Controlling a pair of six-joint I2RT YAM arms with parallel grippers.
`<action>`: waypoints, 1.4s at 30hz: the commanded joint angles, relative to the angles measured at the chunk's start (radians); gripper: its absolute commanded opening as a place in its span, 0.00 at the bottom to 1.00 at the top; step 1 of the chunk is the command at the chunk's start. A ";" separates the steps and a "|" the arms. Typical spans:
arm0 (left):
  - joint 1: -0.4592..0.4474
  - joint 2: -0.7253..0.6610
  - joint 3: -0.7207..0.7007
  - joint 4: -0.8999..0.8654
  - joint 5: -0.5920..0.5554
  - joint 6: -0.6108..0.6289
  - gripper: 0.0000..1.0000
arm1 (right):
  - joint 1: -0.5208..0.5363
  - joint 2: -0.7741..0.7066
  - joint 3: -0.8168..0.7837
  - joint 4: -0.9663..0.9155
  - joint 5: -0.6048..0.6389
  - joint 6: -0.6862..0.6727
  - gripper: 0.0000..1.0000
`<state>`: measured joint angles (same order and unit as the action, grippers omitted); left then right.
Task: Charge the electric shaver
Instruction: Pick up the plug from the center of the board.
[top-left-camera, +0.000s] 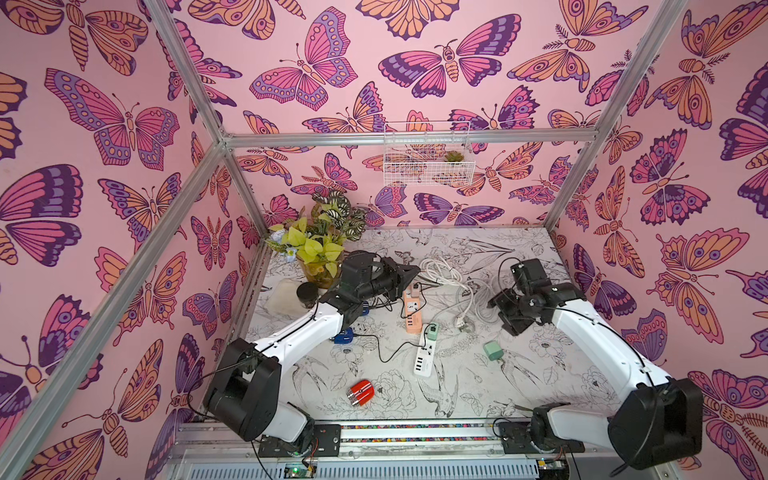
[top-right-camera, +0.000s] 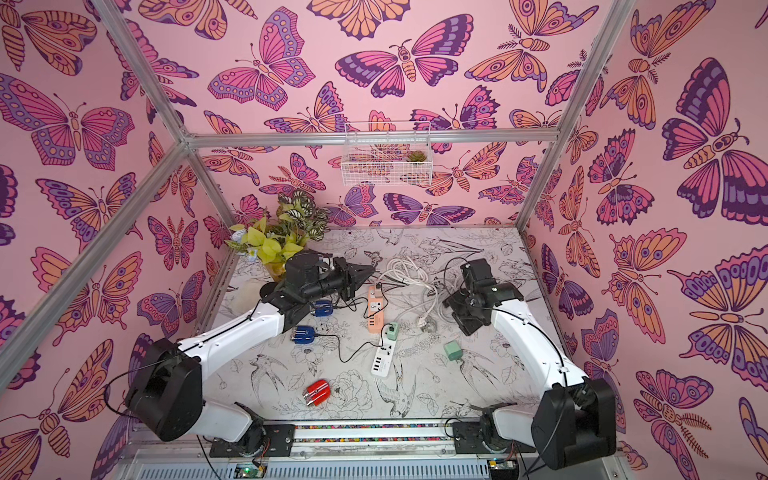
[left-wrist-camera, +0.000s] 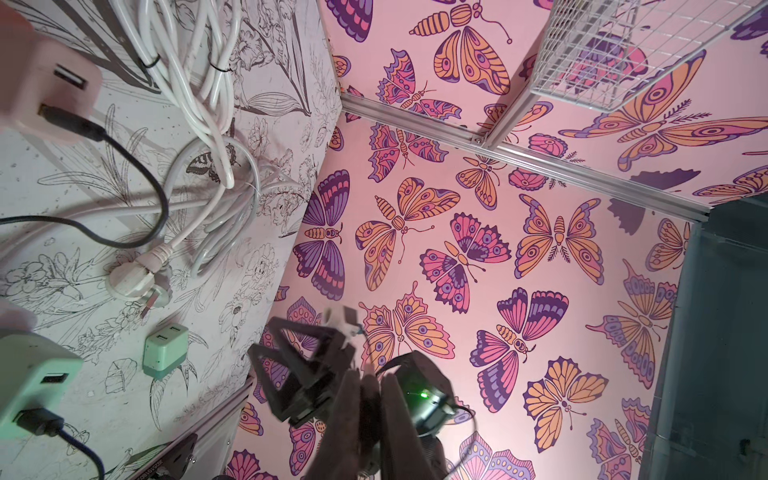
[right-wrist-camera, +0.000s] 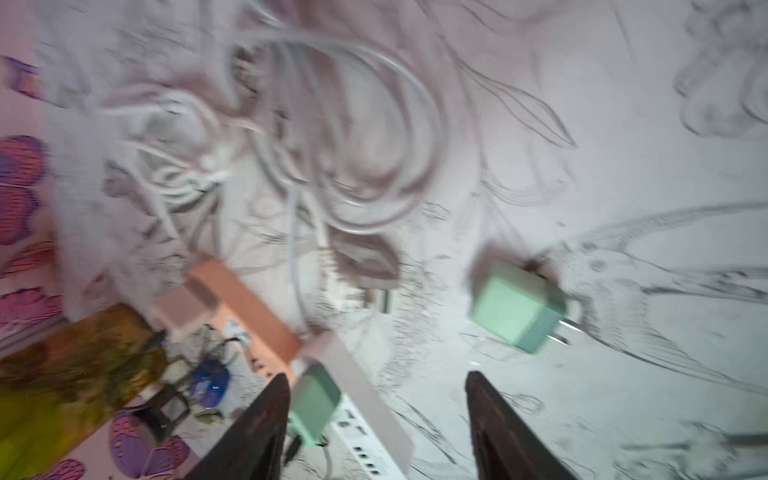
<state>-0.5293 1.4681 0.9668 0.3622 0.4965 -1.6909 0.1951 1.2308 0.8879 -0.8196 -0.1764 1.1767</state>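
We read the worktop (top-left-camera: 519, 386) as a clock in a top view, w/ 12 at the back wall. The small glossy red electric shaver (top-left-camera: 360, 392) lies on its side at approx. 7, near the front edge. It has no cable on it and is well apart from both arms.

A blue electric shaver (top-right-camera: 303, 333) sits at approx. 9. Its thin black cable (left-wrist-camera: 45, 422) runs to the mint-green adapter (top-left-camera: 432, 331) plugged into the white power strip (top-left-camera: 424, 357). So we reckon the red one is the one to charge.

The left fingers (left-wrist-camera: 353, 415) are together, nothing seen btwn them, hovering over the peach-orange power strip (top-left-camera: 413, 313) near centre. The right fingers (right-wrist-camera: 494, 415) stand apart & empty at approx. 3, though that wrist view is blurred.

Handling is our guess: a light, hard plastic shell, rounded & slick, so it may squirt out of a pinch. We'd take it across the mid-body on the flatter sides, clear of the silvery head end. The charging port is too small to tell.
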 joint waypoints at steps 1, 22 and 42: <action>0.009 -0.020 -0.013 -0.019 0.013 0.025 0.00 | 0.021 -0.108 -0.159 0.073 -0.164 0.090 0.82; 0.012 -0.045 -0.019 -0.020 0.024 0.022 0.00 | -0.195 0.135 -0.133 0.247 -0.063 0.077 0.88; 0.009 -0.014 0.004 -0.020 0.027 0.020 0.00 | -0.141 -0.026 -0.261 0.335 -0.068 0.599 0.94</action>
<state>-0.5236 1.4460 0.9630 0.3416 0.5087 -1.6844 0.0486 1.1656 0.5831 -0.5739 -0.2550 1.6779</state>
